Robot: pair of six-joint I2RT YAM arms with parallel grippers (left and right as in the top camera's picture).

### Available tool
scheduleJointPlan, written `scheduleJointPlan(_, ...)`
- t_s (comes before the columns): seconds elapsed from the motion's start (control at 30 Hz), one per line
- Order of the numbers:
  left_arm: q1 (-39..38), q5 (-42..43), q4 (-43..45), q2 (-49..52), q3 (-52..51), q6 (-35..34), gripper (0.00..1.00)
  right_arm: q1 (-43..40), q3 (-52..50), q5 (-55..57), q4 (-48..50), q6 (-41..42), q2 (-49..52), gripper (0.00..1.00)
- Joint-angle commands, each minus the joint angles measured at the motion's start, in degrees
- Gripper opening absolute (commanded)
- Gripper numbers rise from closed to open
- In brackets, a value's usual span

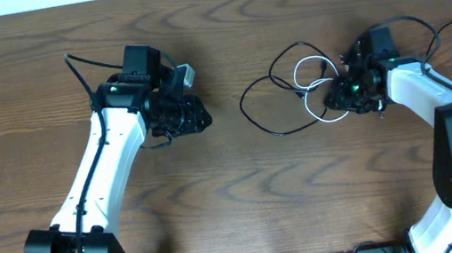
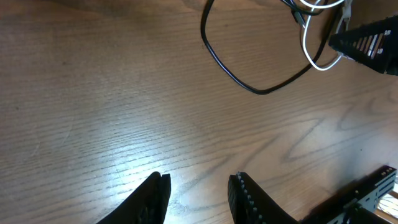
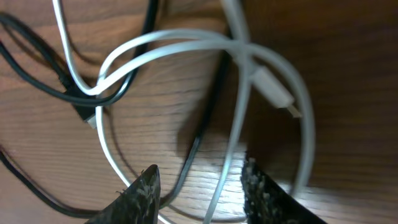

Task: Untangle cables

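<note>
The cables lie tangled on the wooden table right of centre: a black cable (image 1: 244,110) makes a wide loop, and a white cable (image 1: 295,74) coils over it. My right gripper (image 1: 336,98) sits low over the tangle, open. In the right wrist view a strand of the white cable (image 3: 161,43) and one of the black cable (image 3: 198,142) run between my right gripper (image 3: 200,180) fingers, unclamped. The white plug (image 3: 273,90) lies just beyond. My left gripper (image 1: 204,116) stands open and empty left of the loop, with bare wood under my left gripper (image 2: 199,186).
In the left wrist view the black loop (image 2: 249,84) and white cable (image 2: 311,59) lie ahead, with the right gripper's finger (image 2: 373,40) at the top right. Both arm bases stand at the table's (image 1: 248,213) front corners.
</note>
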Motion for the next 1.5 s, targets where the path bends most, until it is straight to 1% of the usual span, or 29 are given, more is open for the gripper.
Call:
scheduleJointPlan(0.0, -0.1, -0.8, -0.2, 0.2, -0.2, 0.8, 0.35, 1.6, -0.2, 0.6, -0.6, 0.2, 3.6, 0.39)
scheduleJointPlan(0.23, -0.1, -0.8, -0.2, 0.2, -0.2, 0.8, 0.35, 2.7, -0.2, 1.0, -2.8, 0.2, 3.9, 0.38)
scheduleJointPlan(0.37, -0.1, -0.8, -0.2, 0.2, -0.2, 0.8, 0.35, 2.9, -0.2, 1.0, -5.7, 0.1, 3.9, 0.4)
scheduleJointPlan(0.43, -0.1, -0.8, -0.2, 0.2, -0.2, 0.8, 0.35, 3.2, -0.2, 0.6, -7.3, -1.3, 3.9, 0.4)
scheduleJointPlan(0.53, -0.1, -0.8, -0.2, 0.2, -0.2, 0.8, 0.35, 3.9, -0.2, -2.0, -8.9, -5.6, 3.9, 0.4)
scheduleJointPlan(0.7, -0.1, -0.8, -0.2, 0.2, -0.2, 0.8, 0.36, 5.8, -0.2, -1.4, -11.0, -9.1, 3.9, 0.4)
scheduleJointPlan(0.87, -0.1, -0.8, -0.3, 0.2, -0.2, 0.8, 0.35, 7.6, -0.2, 0.4, -13.9, -9.1, 3.9, 0.4)
scheduleJointPlan(0.97, -0.1, -0.8, -0.6, 0.2, -0.2, 0.8, 0.35, 8.7, -0.2, 1.8, -19.0, -9.1, 3.9, 0.4)
scheduleJointPlan(1.2, -0.1, -0.8, -0.5, 0.2, -0.2, 0.8, 0.36, 9.5, -0.2, 6.3, -29.8, -9.0, 3.9, 0.43)
scheduleJointPlan(1.27, -0.1, -0.8, -0.6, 0.2, -0.2, 0.8, 0.35, 9.5, -0.2, 6.4, -30.8, -9.0, 3.9, 0.43)
scheduleJointPlan(1.33, -0.1, -0.8, -0.6, 0.2, -0.2, 0.8, 0.36, 9.5, -0.2, 6.9, -30.8, -8.2, 3.9, 0.39)
scheduleJointPlan(1.4, -0.1, -0.8, -0.6, 0.2, -0.2, 0.8, 0.36, 9.5, -0.2, 8.7, -30.8, -5.8, 3.9, 0.37)
scheduleJointPlan(1.47, -0.1, -0.8, -0.6, 0.2, -0.2, 0.8, 0.36, 9.5, -0.2, 12.7, -30.7, -2.8, 3.9, 0.37)
